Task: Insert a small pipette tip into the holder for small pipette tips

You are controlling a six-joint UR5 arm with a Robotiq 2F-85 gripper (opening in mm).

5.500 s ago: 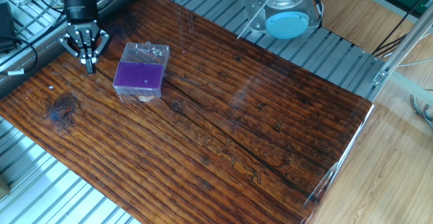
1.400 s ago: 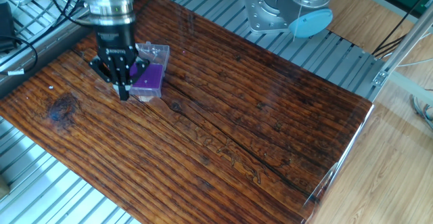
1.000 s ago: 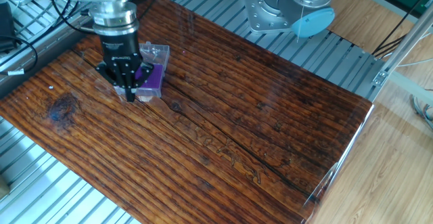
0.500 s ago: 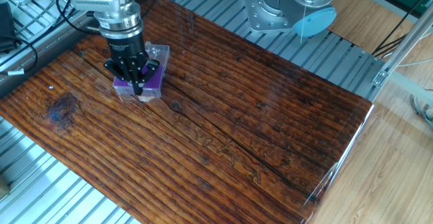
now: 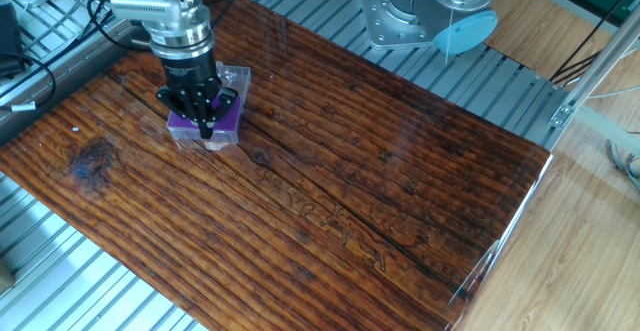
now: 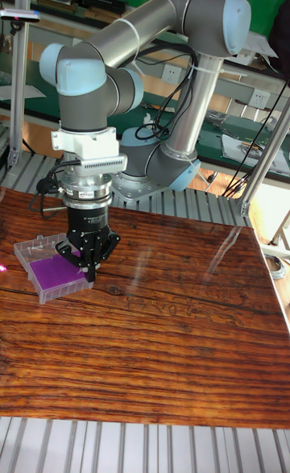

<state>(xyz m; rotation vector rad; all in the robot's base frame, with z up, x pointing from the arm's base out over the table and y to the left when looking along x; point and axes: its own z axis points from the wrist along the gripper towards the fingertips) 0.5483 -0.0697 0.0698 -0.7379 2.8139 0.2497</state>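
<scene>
— Where's the holder?
— The holder (image 5: 222, 121) sits at the left end of the table (image 5: 380, 191), purple top up.
— And the gripper?
— The gripper (image 5: 207, 128) points down over it, fingers pressed together; any tip is too small to see.

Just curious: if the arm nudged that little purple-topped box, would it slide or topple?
The pipette tip holder looks like thin clear plastic, so probably light. It sits low and flat on the glossy wooden table, so it would likely slide rather than tip.
</scene>
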